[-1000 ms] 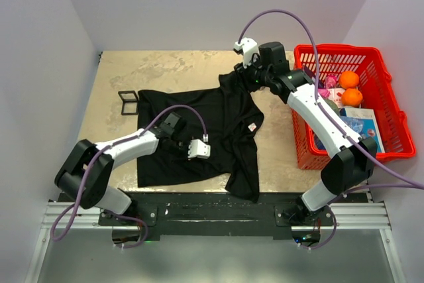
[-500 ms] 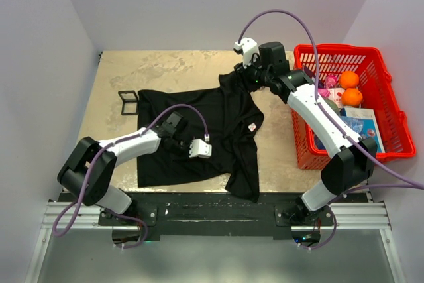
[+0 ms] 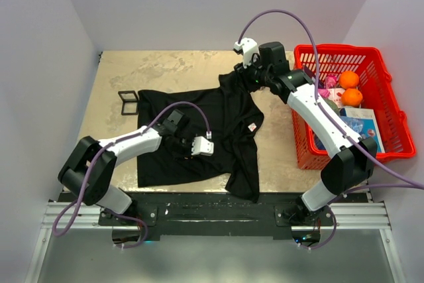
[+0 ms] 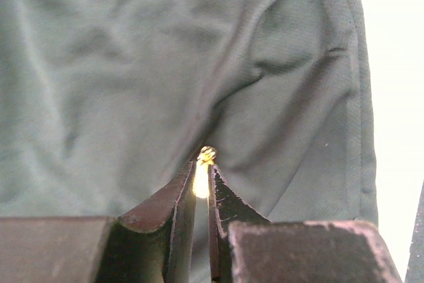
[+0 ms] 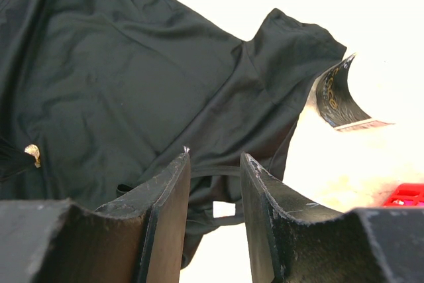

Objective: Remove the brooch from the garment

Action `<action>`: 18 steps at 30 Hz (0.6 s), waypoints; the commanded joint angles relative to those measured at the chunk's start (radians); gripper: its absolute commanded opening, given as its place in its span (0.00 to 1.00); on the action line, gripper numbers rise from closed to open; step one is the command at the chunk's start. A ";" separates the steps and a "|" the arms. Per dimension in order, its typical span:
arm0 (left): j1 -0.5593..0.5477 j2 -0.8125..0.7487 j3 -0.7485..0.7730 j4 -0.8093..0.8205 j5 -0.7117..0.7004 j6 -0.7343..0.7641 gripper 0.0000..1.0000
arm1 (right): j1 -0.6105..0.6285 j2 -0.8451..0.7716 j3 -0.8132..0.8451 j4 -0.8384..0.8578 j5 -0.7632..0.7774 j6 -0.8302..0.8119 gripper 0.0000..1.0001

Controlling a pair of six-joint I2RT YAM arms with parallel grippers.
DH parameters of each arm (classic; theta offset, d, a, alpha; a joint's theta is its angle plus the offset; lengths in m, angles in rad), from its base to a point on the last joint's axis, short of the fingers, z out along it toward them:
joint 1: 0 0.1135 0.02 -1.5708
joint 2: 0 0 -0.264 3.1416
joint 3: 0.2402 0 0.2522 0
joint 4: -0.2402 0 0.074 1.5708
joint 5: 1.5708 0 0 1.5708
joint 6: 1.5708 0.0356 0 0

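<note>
The black shirt (image 3: 218,107) lies spread on the bench (image 3: 152,67), creased, with its far right corner lying flat on the surface. The left pincer (image 4: 202,168) is over the shirt's middle and clenched almost closed, grasping the brooch (image 4: 206,156). The gold piece shows in the thin slit between the fingertips and pokes out just past them, close against the cloth. I cannot tell whether it is still pinned to the shirt.

The right pincer (image 5: 213,158) is well above the shirt's far right corner with its jaws partly apart. The cloth seen between them lies on the bench far below, so it is holding nothing. The white label (image 3: 252,127) sits near the shirt's right edge. A red basket (image 3: 338,48) stands to the right of the shirt, apart from it.
</note>
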 commanded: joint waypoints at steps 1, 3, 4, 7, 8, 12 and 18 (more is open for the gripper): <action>-0.010 0.031 0.036 -0.018 0.042 0.010 0.17 | -0.007 -0.008 0.000 0.021 0.016 0.003 0.40; -0.012 0.042 0.034 -0.020 0.045 0.009 0.17 | -0.005 -0.016 -0.010 0.022 0.018 0.003 0.40; -0.013 0.045 0.033 -0.018 0.042 0.009 0.18 | -0.005 -0.016 -0.011 0.024 0.018 0.003 0.40; -0.018 0.056 0.022 -0.008 0.028 0.007 0.18 | -0.007 -0.016 -0.019 0.027 0.015 0.004 0.40; -0.020 0.061 0.019 -0.002 0.014 0.007 0.18 | -0.007 -0.016 -0.020 0.027 0.015 0.004 0.40; -0.020 0.074 -0.002 0.017 -0.018 0.018 0.22 | -0.007 -0.005 -0.008 0.022 0.012 0.003 0.40; -0.020 0.048 -0.021 0.018 -0.047 0.052 0.30 | -0.007 0.007 0.007 0.016 0.007 0.001 0.40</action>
